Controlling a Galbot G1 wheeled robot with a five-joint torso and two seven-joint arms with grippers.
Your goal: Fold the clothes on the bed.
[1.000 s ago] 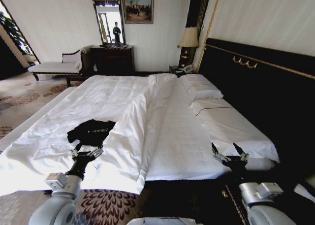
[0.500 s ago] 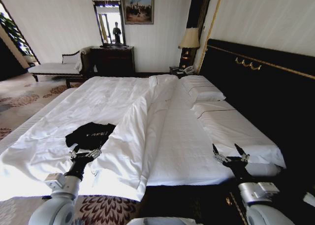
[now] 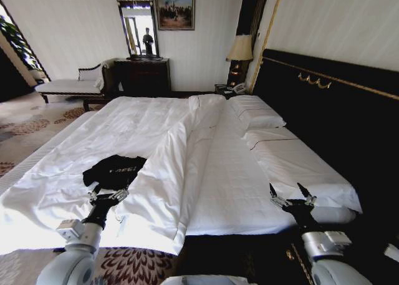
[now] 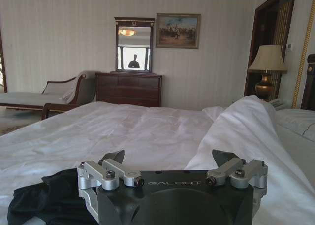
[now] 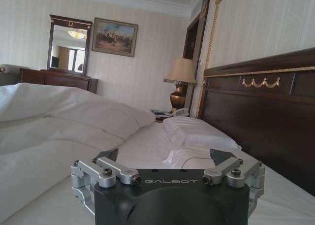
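The clothes (image 3: pixel 115 170), a crumpled black T-shirt with white lettering, lie on the white duvet of the bed (image 3: pixel 149 126) near its front left edge. In the left wrist view the clothes (image 4: pixel 47 200) show as dark cloth beside the gripper body. My left gripper (image 3: pixel 107 194) hovers open just in front of the shirt, apart from it, with nothing between its fingers (image 4: pixel 114 158). My right gripper (image 3: pixel 290 194) is open and empty over the bed's near right edge, by the pillows (image 3: pixel 262 118) and the dark headboard (image 3: pixel 324 110). Its fingers (image 5: pixel 222 156) are spread wide.
A raised fold of duvet (image 3: pixel 187 154) runs down the bed's middle, right of the shirt. Behind stand a chaise longue (image 3: pixel 72 84), a dark dresser (image 3: pixel 142 76) with a mirror, and a lamp (image 3: pixel 239 51) on a nightstand. Patterned carpet (image 3: pixel 25 123) lies left.
The whole head view has shifted slightly since a second ago, so the camera moved. The shirt and both open grippers keep nearly the same places over the last half second.
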